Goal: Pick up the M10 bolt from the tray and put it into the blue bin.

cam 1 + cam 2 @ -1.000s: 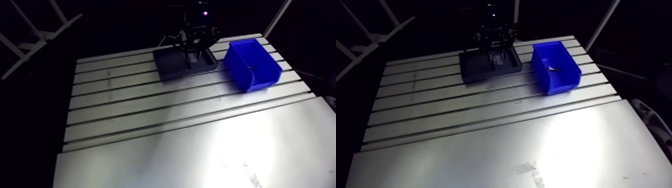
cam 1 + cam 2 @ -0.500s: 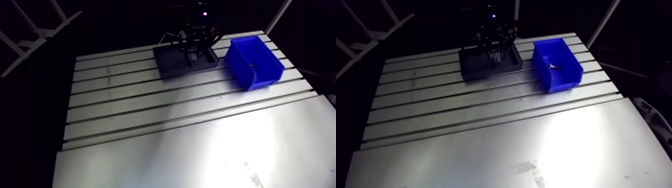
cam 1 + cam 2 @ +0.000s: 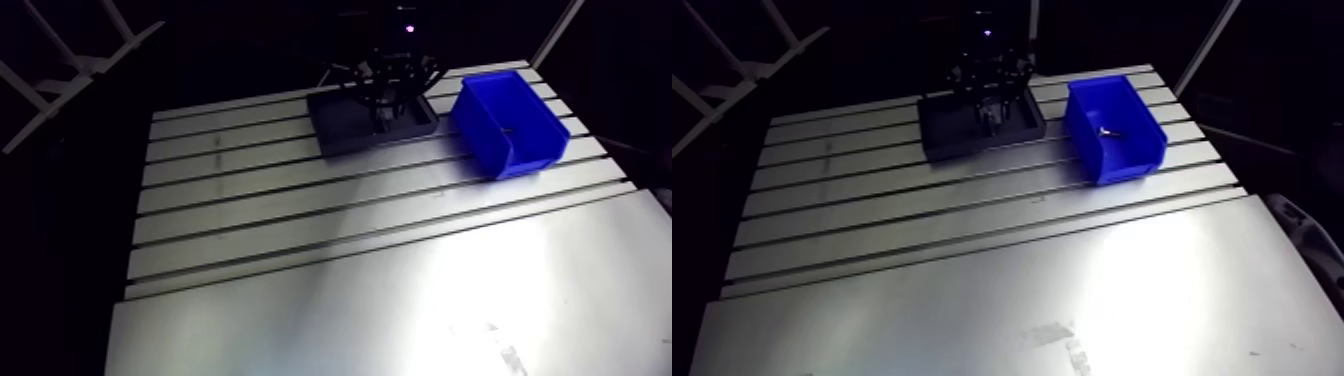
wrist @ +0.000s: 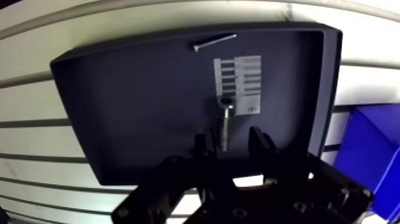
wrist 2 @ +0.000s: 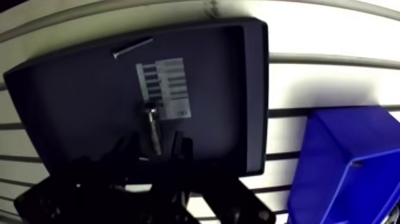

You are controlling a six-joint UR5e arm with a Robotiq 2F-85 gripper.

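A: Claw state?

B: Claw (image 4: 229, 140) is spread and holds nothing. The fingers (image 4: 260, 143) stand apart in the wrist view, with a gap between each one and the bolt shaft. Neither pad is pressed on it.

A: Where's the M10 bolt?

B: M10 bolt (image 4: 224, 122) lies flat on the floor of the dark tray (image 4: 131, 107). The shaft end sits between the fingers, roughly centred in the gap. The head points straight ahead of the claw and meets the near edge of a white label (image 4: 238, 80) stuck to the tray floor.

A: How high is the claw over the tray floor?

B: Can't tell. The arm view only shows it low over the tray, inside the tray's outline.

A: Anything else in the tray?

B: One thin screw (image 4: 214, 40), well ahead of the claw past the label. It lies along the tray's far wall and is much slimmer than the bolt.

A: Blue bin?

B: Blue bin (image 3: 1127, 168) sits off to one side of the claw, beyond the tray's side wall. Tray and bin are near each other but apart, with a strip of slotted table (image 3: 972, 260) showing between them. Both sit on the table. The bin's open top faces up.

A: Bin contents?

B: The arm view shows a small metal piece (image 3: 1104, 131) on the bin floor. It's too small to identify.
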